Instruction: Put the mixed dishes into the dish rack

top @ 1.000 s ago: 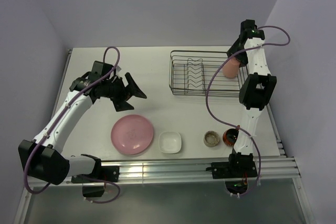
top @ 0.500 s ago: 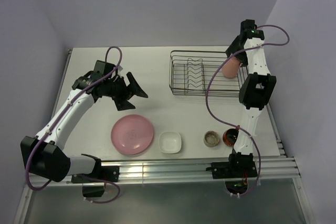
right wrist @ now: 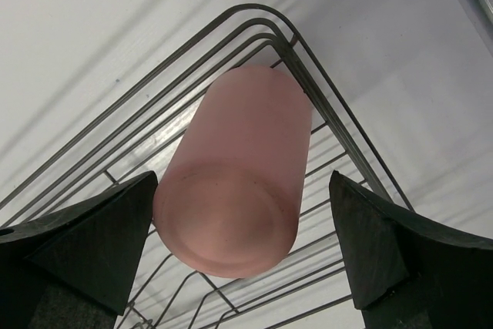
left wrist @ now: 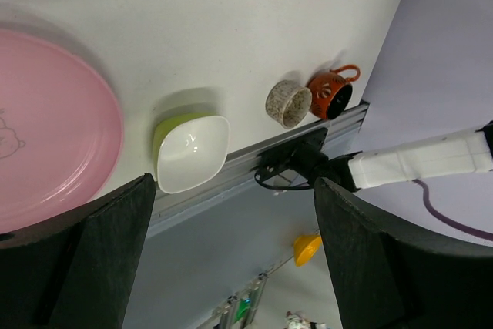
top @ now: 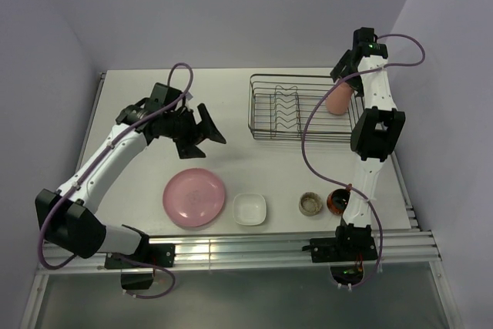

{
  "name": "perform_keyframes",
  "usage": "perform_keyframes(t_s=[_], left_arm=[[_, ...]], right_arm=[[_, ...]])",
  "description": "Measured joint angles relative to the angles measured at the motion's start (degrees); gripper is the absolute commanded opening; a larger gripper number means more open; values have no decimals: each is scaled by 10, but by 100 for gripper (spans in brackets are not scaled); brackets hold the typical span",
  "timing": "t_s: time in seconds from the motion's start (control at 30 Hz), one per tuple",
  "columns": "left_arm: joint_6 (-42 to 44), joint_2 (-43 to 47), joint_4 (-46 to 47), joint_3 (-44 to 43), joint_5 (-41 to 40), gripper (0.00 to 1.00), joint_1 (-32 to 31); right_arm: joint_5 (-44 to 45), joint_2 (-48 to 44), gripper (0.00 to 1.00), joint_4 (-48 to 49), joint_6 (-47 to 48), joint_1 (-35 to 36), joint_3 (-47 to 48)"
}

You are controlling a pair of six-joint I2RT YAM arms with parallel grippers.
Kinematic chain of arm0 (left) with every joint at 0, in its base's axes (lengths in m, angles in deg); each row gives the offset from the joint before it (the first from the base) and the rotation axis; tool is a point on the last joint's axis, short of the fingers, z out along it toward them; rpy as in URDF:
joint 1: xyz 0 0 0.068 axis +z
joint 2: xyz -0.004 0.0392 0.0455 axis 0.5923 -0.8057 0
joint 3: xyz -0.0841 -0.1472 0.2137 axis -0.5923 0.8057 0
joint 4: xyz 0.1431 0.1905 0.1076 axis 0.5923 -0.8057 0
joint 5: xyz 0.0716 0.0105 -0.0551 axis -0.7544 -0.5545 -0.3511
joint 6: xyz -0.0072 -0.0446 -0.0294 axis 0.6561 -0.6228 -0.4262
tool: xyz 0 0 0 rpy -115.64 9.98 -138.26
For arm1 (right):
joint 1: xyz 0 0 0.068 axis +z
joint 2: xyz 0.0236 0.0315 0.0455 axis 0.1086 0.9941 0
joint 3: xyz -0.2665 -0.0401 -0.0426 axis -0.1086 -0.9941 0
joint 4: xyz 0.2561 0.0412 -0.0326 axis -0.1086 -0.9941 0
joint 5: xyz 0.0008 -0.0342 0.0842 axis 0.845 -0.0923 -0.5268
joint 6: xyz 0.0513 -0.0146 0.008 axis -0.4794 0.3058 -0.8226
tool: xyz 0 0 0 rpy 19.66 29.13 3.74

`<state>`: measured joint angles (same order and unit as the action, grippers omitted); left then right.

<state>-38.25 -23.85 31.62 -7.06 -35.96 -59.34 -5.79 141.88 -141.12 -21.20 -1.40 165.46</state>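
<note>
The black wire dish rack (top: 300, 108) stands at the back right. The salmon-pink tumbler (top: 338, 100) stands upside down in its right end. My right gripper (top: 343, 81) is open just above it; in the right wrist view its fingers (right wrist: 85, 248) straddle the tumbler's base (right wrist: 235, 190) with a gap on the right side. My left gripper (top: 203, 137) is open and empty above the table, behind the pink plate (top: 194, 197). The yellow-green bowl (top: 249, 209), speckled cup (top: 310, 203) and orange mug (top: 337, 201) sit in a row near the front edge.
In the left wrist view I see the plate (left wrist: 46, 129), bowl (left wrist: 191, 152), cup (left wrist: 288, 102) and mug (left wrist: 331, 92) along the front rail (left wrist: 254, 163). The right arm's base (top: 350, 236) stands right beside the mug. Upright prongs (top: 286, 109) fill the rack's middle.
My left arm has moved only slightly to the right, with its gripper still open. The right arm and the tumbler have not moved.
</note>
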Motion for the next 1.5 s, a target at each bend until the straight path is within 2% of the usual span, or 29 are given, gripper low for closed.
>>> perform_keyframes(t_s=[0.2, 0.4, 0.6, 0.83, 0.97, 1.1, 1.3, 1.5], left_arm=[[18, -67, -25, -94, -33, 91, -97], [40, -151, -47, -183, -64, 91, -183], [54, -224, -64, -257, -89, 90, -250], [69, -301, -82, -342, -104, 86, -310], [76, -352, -85, -383, -104, 82, -336], [85, -415, -86, -435, -104, 79, -358], [87, -477, -78, -489, -97, 75, -380], [77, -516, -48, -525, -72, 72, -393]], right_arm=[[16, -21, 100, -1, 6, 0, -19], [31, -102, 100, -5, 20, 0, -66], [38, -182, 100, 0, 33, -9, -118], [36, -202, 100, -14, 41, -28, -118], [18, -294, 100, -23, 24, -32, -200], [-6, -434, 99, -37, 0, -31, -262], [-15, -595, 98, -74, -26, -32, -298], [-66, -686, 97, -116, -40, -32, -321]])
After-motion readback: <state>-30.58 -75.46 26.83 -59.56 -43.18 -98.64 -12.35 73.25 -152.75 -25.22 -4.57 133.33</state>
